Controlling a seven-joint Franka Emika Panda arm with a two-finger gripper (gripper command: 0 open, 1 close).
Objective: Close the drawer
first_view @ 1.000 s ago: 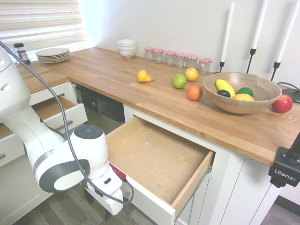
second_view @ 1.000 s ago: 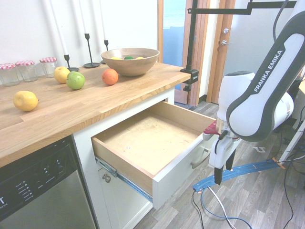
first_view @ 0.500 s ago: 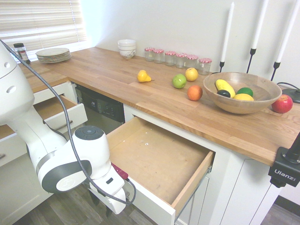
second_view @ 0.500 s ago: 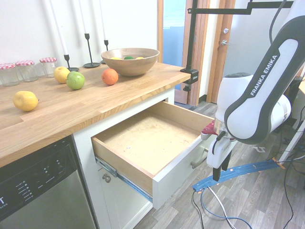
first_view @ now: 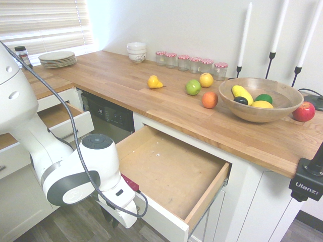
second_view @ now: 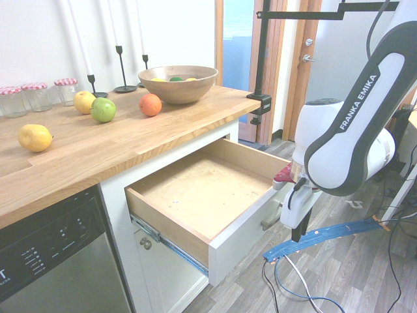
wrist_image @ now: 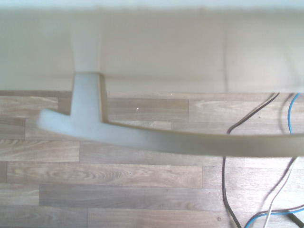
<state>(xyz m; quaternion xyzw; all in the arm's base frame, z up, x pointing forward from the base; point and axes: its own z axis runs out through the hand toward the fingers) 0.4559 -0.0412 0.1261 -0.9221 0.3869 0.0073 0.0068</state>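
The wide drawer stands pulled far out under the wooden countertop, its plywood bottom bare. Its white front panel faces the arm, and the silver bar handle juts from it. My gripper points down at the floor, a little out in front of that panel and the handle. From the other side my gripper sits low at the drawer's front corner, mostly in plain view below the arm. Close up in the wrist view, the handle runs blurred across the picture below the white panel.
A narrower drawer stands open to the left beyond the dishwasher. On the countertop are loose fruit, a wooden bowl, jars, plates and candle holders. Cables lie on the wood floor.
The arm's wrist has shifted a little closer to the drawer's front panel. The drawer itself shows no visible movement.
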